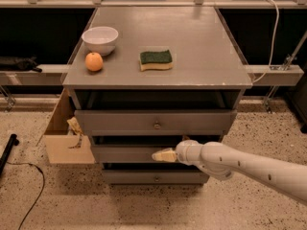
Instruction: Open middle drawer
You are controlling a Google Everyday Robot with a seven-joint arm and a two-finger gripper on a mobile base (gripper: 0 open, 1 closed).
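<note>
At front, my gripper (162, 155): tip at the centre of the middle drawer (122, 154) face, the place to take hold for a pull; grip state cannot be told.
Middle drawer: second front down, looks shut.
Cabinet top (206, 56): bowl (100, 39), orange (94, 61), sponge (156, 60).

On the grey worktop (201, 47) a white bowl (100, 39) sits near the left edge, an orange (94, 61) just beside it, a green-topped sponge (156, 60) to their right. A cardboard box (64, 145) stands on the floor (144, 210), left of the gripper (160, 155) under the worktop.
</note>
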